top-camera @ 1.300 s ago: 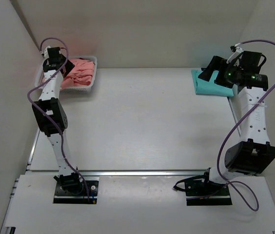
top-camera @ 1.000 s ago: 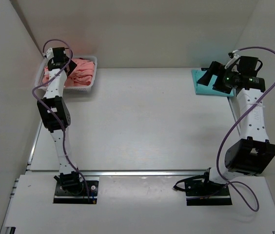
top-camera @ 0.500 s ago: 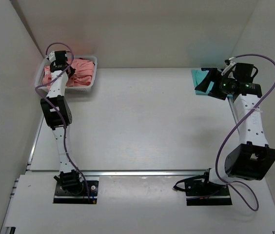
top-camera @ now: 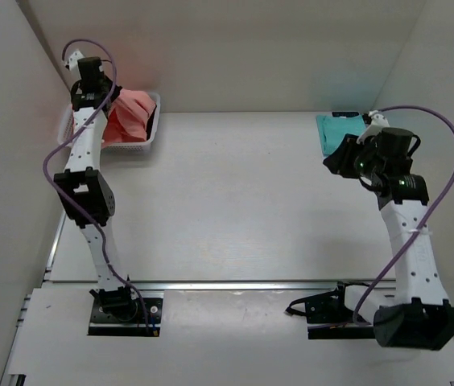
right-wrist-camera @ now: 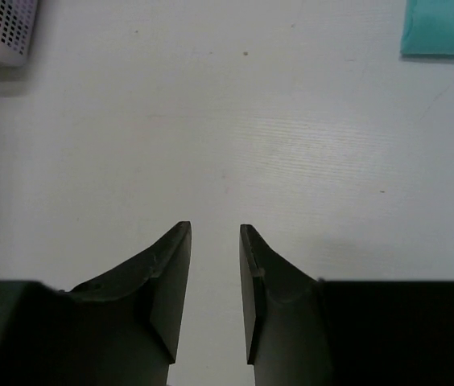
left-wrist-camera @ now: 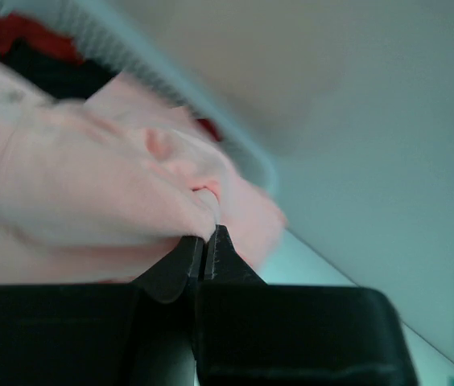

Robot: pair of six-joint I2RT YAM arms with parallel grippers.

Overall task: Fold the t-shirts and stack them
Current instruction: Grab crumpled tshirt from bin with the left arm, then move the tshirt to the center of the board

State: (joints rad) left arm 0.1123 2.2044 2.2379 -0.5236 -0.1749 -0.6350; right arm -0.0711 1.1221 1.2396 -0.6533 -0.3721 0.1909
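One pinch: left gripper (left-wrist-camera: 205, 241), fingertips pressed together on a fold of the salmon-pink t-shirt (left-wrist-camera: 90, 185).
Shirt from fingers: bunched, hanging below and tableward of the pinch, over the basket (top-camera: 138, 147); long axis cannot be told.
Nearer arm: left, by far.
Other arm: right gripper (right-wrist-camera: 215, 233), fingers apart, holding nothing, over bare table (right-wrist-camera: 211, 121).
Stack spot: teal t-shirt (top-camera: 338, 125), folded flat, far right corner, just beyond the right gripper.
Likely direction: open table lies rightward of the pinch.
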